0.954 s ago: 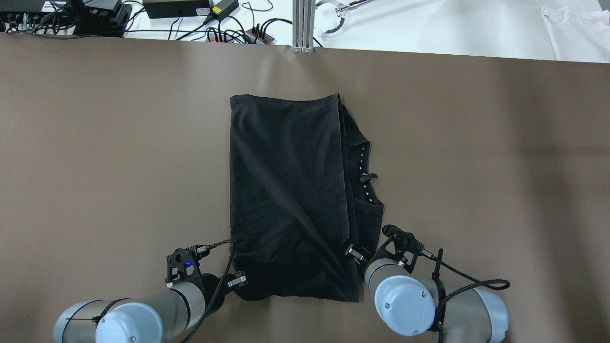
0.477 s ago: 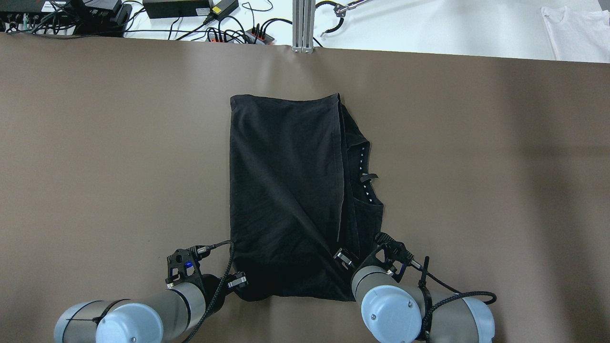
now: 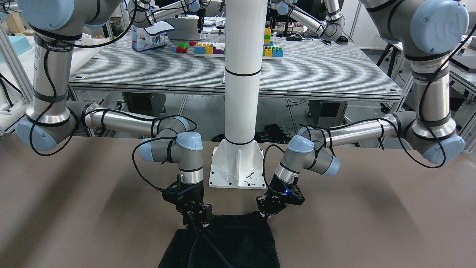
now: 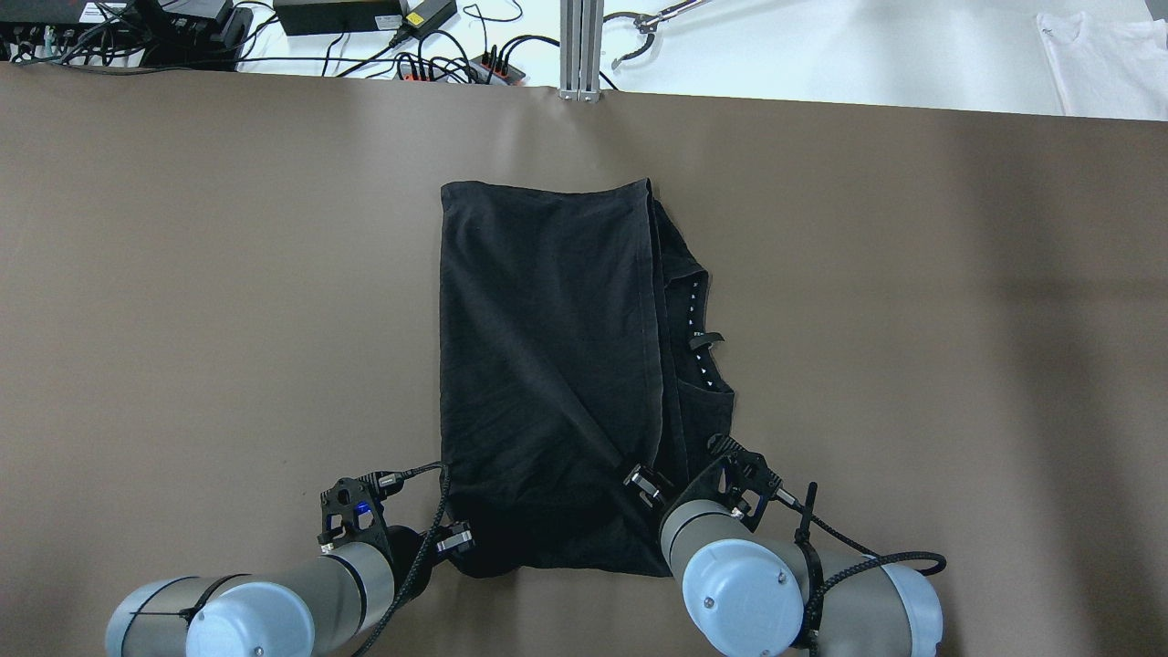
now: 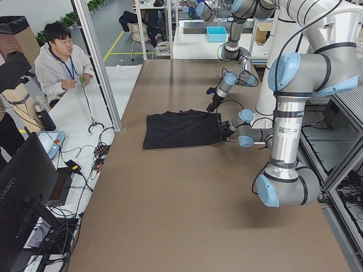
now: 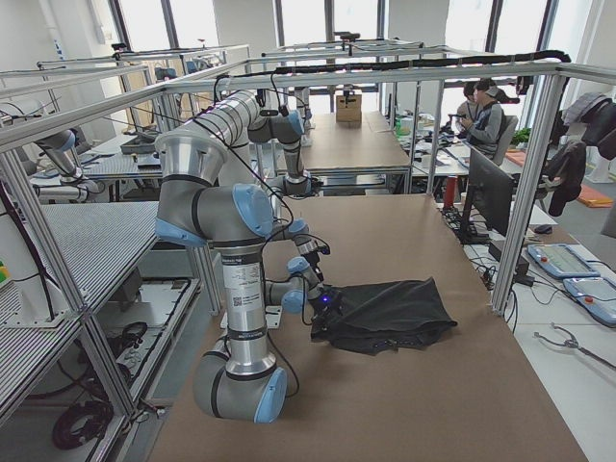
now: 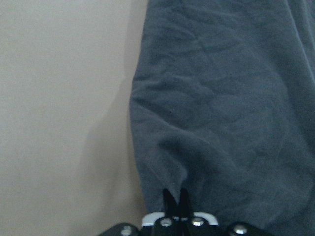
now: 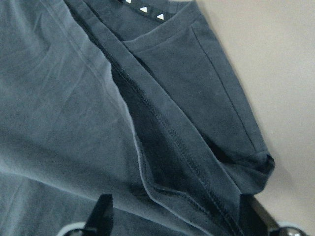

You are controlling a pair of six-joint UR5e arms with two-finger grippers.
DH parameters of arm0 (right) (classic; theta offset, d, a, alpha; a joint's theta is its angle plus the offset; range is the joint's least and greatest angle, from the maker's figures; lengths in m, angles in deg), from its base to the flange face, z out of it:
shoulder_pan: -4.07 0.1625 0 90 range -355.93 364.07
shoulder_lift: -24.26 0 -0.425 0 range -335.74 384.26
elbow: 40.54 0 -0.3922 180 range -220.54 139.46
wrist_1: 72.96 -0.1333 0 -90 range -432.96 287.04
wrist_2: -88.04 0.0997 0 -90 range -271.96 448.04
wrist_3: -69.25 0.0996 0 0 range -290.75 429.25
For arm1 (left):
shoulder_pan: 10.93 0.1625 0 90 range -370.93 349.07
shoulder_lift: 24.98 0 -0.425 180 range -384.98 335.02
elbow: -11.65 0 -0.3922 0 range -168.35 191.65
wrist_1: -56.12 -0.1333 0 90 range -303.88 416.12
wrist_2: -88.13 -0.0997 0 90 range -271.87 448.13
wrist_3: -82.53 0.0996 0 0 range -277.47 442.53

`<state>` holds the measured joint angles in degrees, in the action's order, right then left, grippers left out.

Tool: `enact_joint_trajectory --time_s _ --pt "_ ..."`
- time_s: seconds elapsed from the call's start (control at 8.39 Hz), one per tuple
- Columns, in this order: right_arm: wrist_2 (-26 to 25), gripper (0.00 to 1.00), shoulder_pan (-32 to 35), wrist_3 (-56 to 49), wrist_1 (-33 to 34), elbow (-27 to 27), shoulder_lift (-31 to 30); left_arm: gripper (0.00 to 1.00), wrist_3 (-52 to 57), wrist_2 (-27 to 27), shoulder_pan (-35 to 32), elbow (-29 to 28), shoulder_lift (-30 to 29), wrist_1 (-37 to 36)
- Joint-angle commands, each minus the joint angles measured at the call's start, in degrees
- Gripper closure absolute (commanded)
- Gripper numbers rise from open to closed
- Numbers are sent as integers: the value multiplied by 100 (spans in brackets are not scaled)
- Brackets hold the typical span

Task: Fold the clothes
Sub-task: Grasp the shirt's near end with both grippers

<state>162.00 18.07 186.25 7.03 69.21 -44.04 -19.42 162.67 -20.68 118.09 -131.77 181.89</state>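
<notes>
Facing the robot, the black shirt point(image 3: 223, 245) lies on the brown table point(image 3: 372, 223) at the bottom middle of the frame, in front of the white pole point(image 3: 241, 74). The left tool point(image 3: 267, 215), right of centre, touches the shirt's far corner. The right tool point(image 3: 199, 219), left of centre, is down on the cloth on the other side.

From overhead, the shirt point(image 4: 547, 365) is a folded, upright rectangle in the middle of the table point(image 4: 182, 274), with its neckline showing along the right edge. The left tool point(image 4: 453, 540) sits at the shirt's lower left corner. The right tool point(image 4: 643, 484) is over the cloth near the lower right, by the folded hem.

In the view from the left end, the shirt point(image 5: 181, 129) lies flat at mid-frame, and a person point(image 5: 59, 62) sits at the upper left.

From the right end, the shirt point(image 6: 395, 313) lies beside the near arm, and people point(image 6: 481, 115) sit at the upper right.

The left wrist camera shows the left tool point(image 7: 175, 196) at the bottom centre with its tips pinched together on the shirt's point(image 7: 221, 123) edge. Bare table point(image 7: 59, 98) fills the left side.

The right wrist camera shows the right tool point(image 8: 178, 215) spread wide, one finger point(image 8: 101, 216) at the lower left and the other at the lower right. The stitched hem point(image 8: 162, 128) runs diagonally between them. Small white triangles point(image 8: 145, 9) mark the neckline at the top.
</notes>
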Motion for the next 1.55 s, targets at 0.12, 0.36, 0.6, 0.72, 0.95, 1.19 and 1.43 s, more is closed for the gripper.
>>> enact_joint_trajectory --time_s 0.12,0.36,0.6,0.72,0.95,1.19,1.43 --pt "13 7 -3 -343 43 -428 10 100 0 -9 8 -1 26 0" --pt "57 7 15 -554 61 -419 10 100 0 -18 8 -10 26 0" --pt "57 7 15 -810 52 -410 1 100 0 -18 8 -18 26 0" --pt "66 6 15 -993 52 -375 -16 100 0 -18 8 -27 26 0" --pt "101 6 33 -1179 69 -331 -34 100 0 -18 8 -27 26 0" --pt "206 6 41 -1503 122 -340 -43 100 9 -18 8 -36 26 0" --pt "215 6 50 -1819 157 -340 -78 100 9 -18 8 -36 26 0"
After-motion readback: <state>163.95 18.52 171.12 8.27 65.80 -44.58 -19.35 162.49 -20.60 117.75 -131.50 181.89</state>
